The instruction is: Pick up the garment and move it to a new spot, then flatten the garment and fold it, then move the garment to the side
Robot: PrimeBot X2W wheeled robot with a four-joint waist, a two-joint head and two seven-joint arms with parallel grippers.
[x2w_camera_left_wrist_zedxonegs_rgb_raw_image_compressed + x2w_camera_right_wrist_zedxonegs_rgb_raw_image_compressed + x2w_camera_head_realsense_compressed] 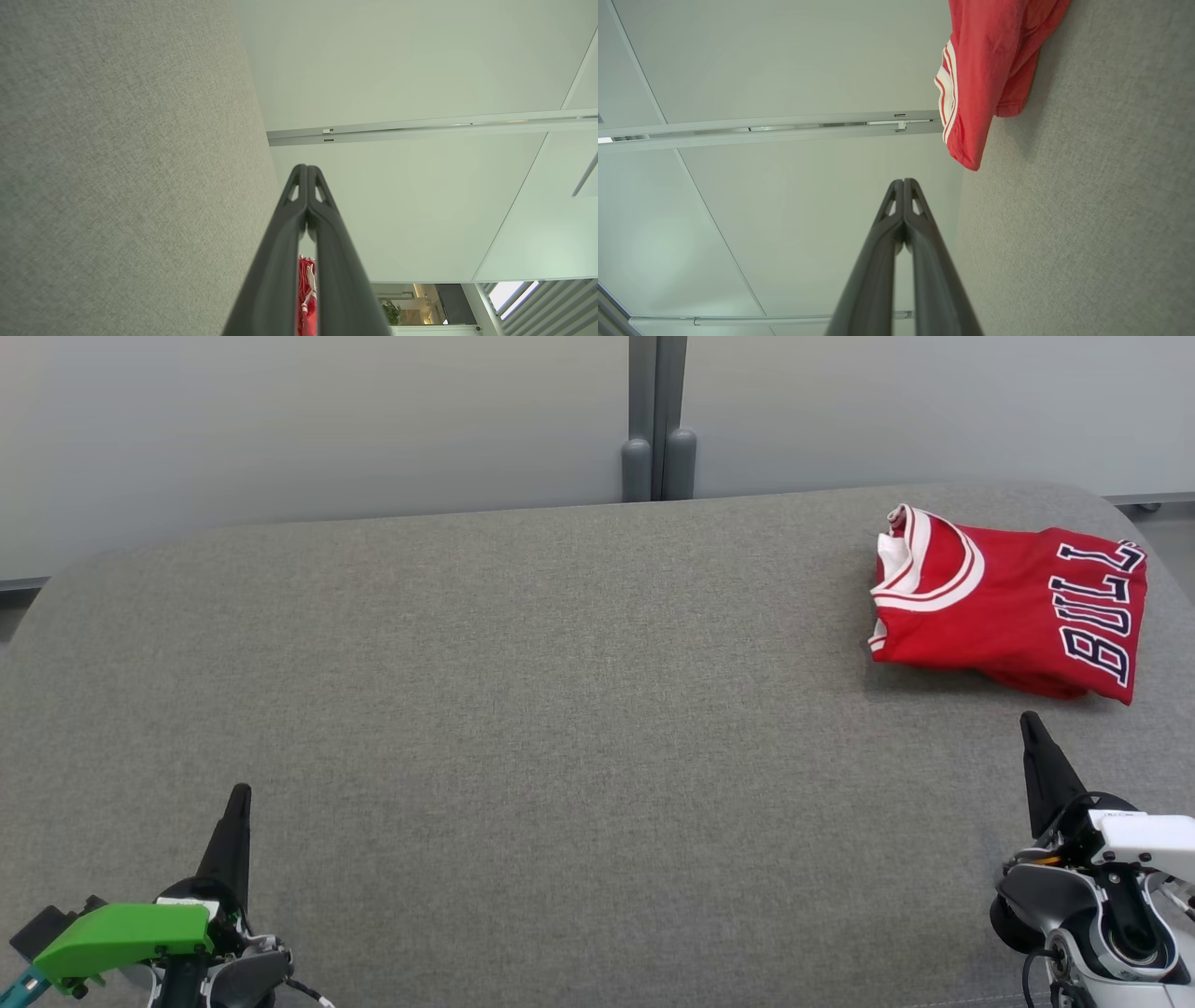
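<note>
The left gripper (239,795) is hovering over the near left part of the counter (560,709), its long dark fingers pointing toward the counter's far edge. Its jaws are pressing together tip to tip and gripping nothing. The right gripper (1031,721) is hovering over the counter's near right part and pointing the same way. Its jaws are likewise closing fully on each other and carrying nothing. Neither gripper is touching the counter's grey cloth cover.

Beyond the right gripper, and apart from it, the red basketball jersey (1018,597) is lying folded at the counter's far right corner. Its white-trimmed neckline is facing the counter's middle, and the dark, white-edged letters "BULL" are running along the side nearest the counter's right edge. The jersey's nearer edge is bunching a little.

Behind the counter's far edge, pale wall panels (327,420) are standing, with a grey upright post (658,420) between them at about the counter's middle
</note>
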